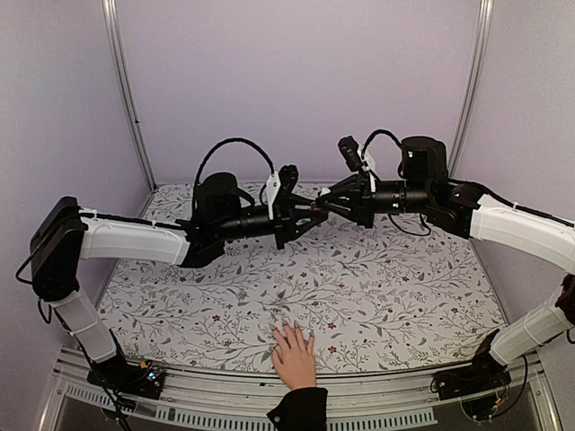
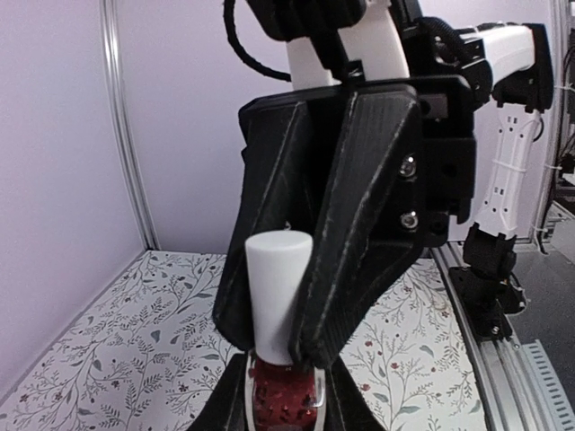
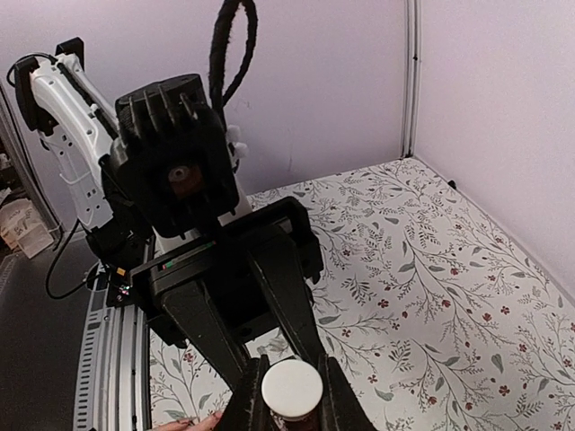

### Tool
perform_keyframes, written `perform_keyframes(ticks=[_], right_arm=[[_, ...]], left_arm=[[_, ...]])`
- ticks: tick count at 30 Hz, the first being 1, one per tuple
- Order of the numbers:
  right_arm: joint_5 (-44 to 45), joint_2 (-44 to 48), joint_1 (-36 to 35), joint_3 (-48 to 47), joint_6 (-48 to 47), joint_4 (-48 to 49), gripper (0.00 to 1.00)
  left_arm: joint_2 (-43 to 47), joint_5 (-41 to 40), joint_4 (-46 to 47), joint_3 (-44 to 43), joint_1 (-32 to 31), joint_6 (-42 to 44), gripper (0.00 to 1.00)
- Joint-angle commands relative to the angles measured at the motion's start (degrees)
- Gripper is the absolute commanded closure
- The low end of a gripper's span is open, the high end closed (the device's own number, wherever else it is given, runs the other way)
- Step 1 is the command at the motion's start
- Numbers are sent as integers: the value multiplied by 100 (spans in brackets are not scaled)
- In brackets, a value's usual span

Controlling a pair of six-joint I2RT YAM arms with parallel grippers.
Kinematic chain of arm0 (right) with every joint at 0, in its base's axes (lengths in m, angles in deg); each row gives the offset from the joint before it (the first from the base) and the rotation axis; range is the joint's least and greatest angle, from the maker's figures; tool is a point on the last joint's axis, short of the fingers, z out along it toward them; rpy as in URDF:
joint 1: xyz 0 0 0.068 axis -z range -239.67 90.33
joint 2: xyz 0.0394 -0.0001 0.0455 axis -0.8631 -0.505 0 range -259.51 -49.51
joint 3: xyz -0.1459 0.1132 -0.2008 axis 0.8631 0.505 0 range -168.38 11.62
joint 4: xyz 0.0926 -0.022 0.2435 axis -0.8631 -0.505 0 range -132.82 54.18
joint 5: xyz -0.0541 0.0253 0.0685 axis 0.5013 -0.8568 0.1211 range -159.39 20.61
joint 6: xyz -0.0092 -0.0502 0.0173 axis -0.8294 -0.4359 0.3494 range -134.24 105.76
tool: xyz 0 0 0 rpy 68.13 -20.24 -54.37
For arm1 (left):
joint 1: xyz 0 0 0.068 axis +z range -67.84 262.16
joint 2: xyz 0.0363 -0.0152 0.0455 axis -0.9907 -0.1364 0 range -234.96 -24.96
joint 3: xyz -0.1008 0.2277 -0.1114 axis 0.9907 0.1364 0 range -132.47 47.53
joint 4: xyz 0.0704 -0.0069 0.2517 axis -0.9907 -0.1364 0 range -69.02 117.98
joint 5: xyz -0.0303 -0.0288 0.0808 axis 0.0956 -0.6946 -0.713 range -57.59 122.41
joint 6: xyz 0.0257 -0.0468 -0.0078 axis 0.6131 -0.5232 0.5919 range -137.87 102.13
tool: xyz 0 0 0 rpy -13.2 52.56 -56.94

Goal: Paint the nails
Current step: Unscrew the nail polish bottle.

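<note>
Bottle of dark-red polish, capped white, sits in left gripper.

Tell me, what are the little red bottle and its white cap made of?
The bottle looks like glass with dark red polish inside: its surface is glossy, with tiny bright glints. The cap looks like smooth matte white plastic, evenly coloured and without shine. Looks alone cannot make either certain.

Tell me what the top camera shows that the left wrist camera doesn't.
In the top view but not the left wrist: the hand flat at the table's near edge, with a black cuff. In the left wrist but not the top view: the dark-red bottle close up in the left gripper, the right gripper on its white cap. Both: the right arm and the floral table cover.
</note>
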Motion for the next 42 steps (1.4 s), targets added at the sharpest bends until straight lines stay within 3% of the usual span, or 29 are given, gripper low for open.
perform_keyframes(ticks=[1, 9, 16, 23, 30, 36, 42], right_arm=[[-587, 18, -25, -207, -470, -371, 100], [-1269, 131, -26, -220, -964, -595, 100], [-1741, 134, -42, -227, -1214, -736, 100], [-1591, 131, -70, -255, -1264, -830, 93], [-1037, 279, -61, -230, -1082, -799, 63], [-597, 428, -54, -279, -897, -887, 46], [-60, 339, -53, -606, -699, -1365, 44]], left_arm=[[117, 1545, 447, -19, -116, -40, 100], [-59, 3020, 776, -202, -74, -456, 100], [-238, 3556, 1156, -283, -37, -866, 100], [-181, 2965, 1255, -138, 79, -887, 100], [29, 2014, 1321, 204, 232, -803, 100], [89, 1649, 892, 215, 275, -560, 100], [158, 1122, 486, 238, 257, -313, 100]])
